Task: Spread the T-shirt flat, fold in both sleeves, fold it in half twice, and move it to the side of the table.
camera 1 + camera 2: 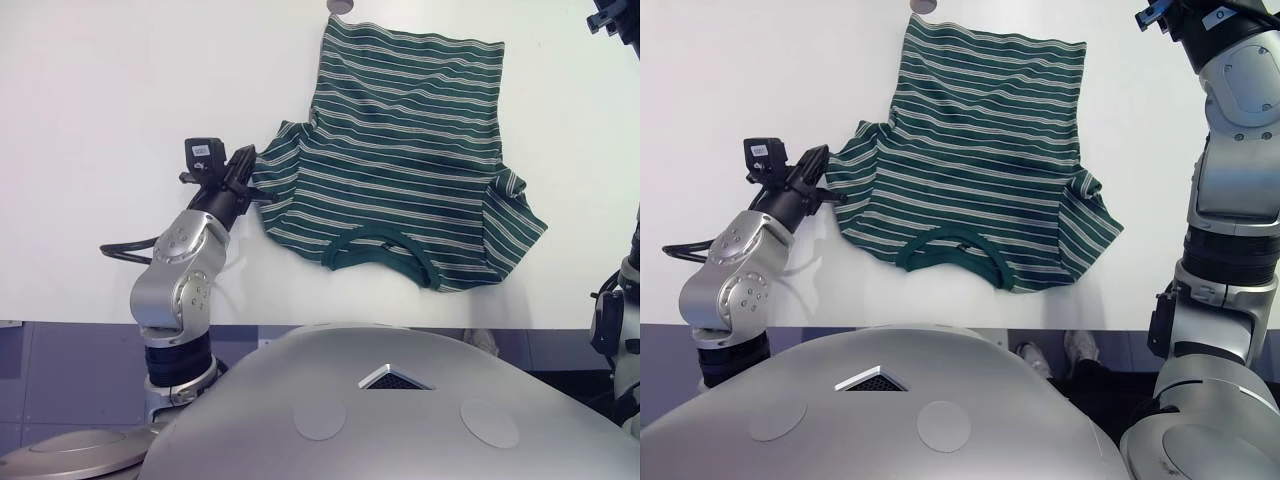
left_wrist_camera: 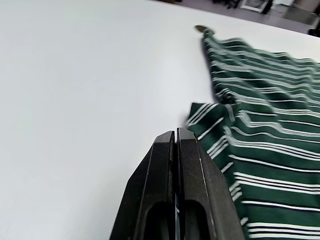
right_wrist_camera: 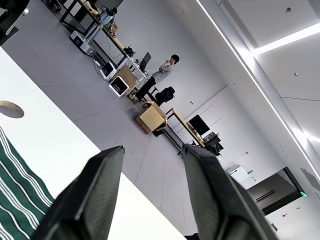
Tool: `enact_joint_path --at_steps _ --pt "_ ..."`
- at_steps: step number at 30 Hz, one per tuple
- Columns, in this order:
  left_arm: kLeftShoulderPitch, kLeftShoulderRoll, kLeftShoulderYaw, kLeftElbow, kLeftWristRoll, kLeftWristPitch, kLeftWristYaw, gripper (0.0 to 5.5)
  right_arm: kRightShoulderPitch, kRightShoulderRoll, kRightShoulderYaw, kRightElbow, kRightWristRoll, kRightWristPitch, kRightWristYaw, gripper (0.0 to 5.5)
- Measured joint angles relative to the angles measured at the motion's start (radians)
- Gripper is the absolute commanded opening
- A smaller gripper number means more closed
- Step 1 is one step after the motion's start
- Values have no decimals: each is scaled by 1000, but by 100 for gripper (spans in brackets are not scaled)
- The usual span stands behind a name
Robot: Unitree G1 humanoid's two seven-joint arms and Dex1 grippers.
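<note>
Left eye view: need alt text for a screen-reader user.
A green, white-striped T-shirt lies mostly spread on a white table, collar toward the robot, both sleeves rumpled. The left claw, shut, sits at the edge of the sleeve on the robot's left.

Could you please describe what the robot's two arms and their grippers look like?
The left arm and right arm are silver-grey, with rounded joint housings and black bands between segments. The left carries a looping black cable and a small black camera module with a white label. The left gripper has two slim black fingers; the right gripper two broader, rounded, finely textured black ones.
</note>
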Motion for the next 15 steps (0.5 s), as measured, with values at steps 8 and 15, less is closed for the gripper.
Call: enact_joint_path --at_steps 8,15 --pt "12 24 -225 -11 -16 70 -49 5 0 0 22 -10 1 5 20 215" --pt "-19 87 -295 45 22 104 -67 62 90 44 26 -114 -1 73 8 215"
